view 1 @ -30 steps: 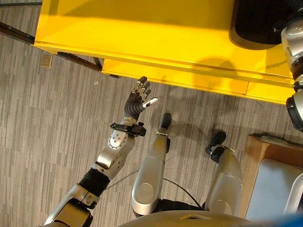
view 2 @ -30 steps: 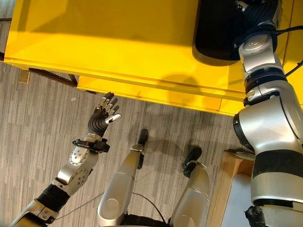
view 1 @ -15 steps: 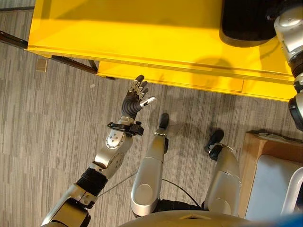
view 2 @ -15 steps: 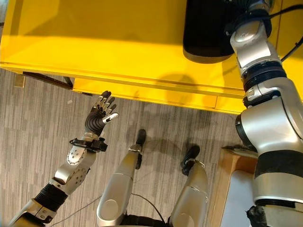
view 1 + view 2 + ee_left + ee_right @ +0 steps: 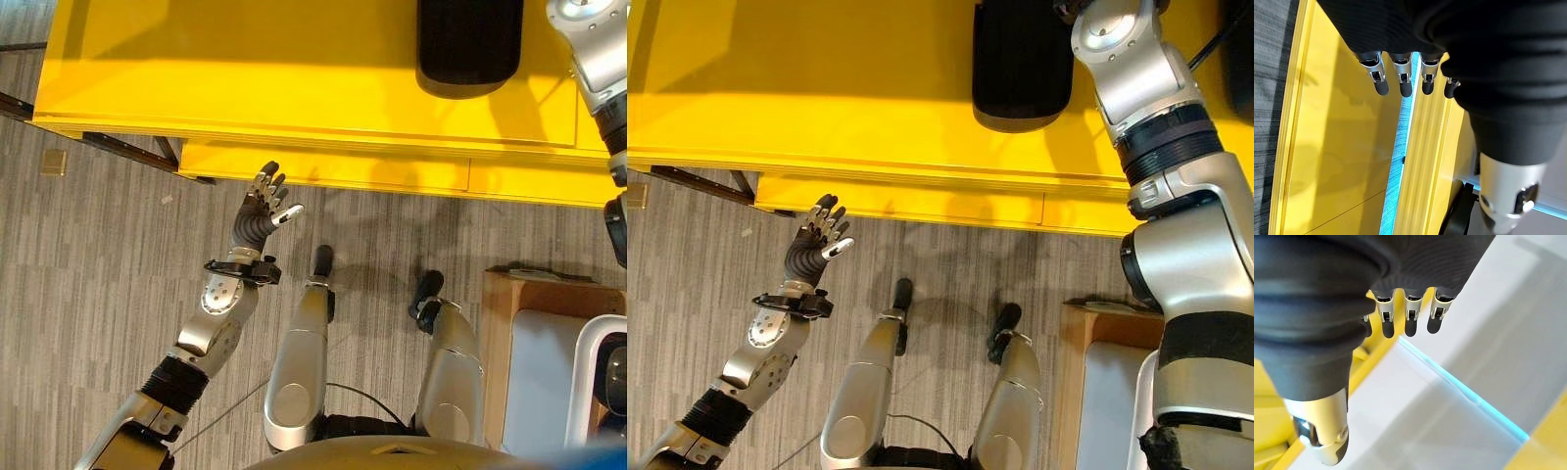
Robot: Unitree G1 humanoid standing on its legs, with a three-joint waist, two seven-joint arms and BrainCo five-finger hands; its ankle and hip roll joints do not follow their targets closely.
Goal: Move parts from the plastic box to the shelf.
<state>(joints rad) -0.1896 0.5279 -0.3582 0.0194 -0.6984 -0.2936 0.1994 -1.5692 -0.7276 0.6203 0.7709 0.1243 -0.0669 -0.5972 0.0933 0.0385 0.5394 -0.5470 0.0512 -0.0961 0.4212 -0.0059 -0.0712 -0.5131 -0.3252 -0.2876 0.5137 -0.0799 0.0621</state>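
**Black part lies on the yellow shelf, both hands empty**

The whole scene has slid across both eye views since a second ago: that is the camera moving, not the things. Against the yellow shelf [image 5: 294, 78], the black part [image 5: 468, 44] sits flat on the top surface, well back from the front edge, same spot as before. The left hand [image 5: 263, 204] still hovers just below the shelf's front edge, fingers spread and relaxed, holding nothing. Its wrist view adds what the eye views lack: straight fingertips [image 5: 1382, 87] pointing at the shelf's yellow boards, clear of them. The right arm reaches up over the shelf beside the black part; the right hand [image 5: 1405, 308] in its own wrist view has fingers straight, thumb apart, nothing in its grasp. In front of the shelf, by my right leg, a white plastic box [image 5: 598, 392] on a wooden stand [image 5: 505, 323].
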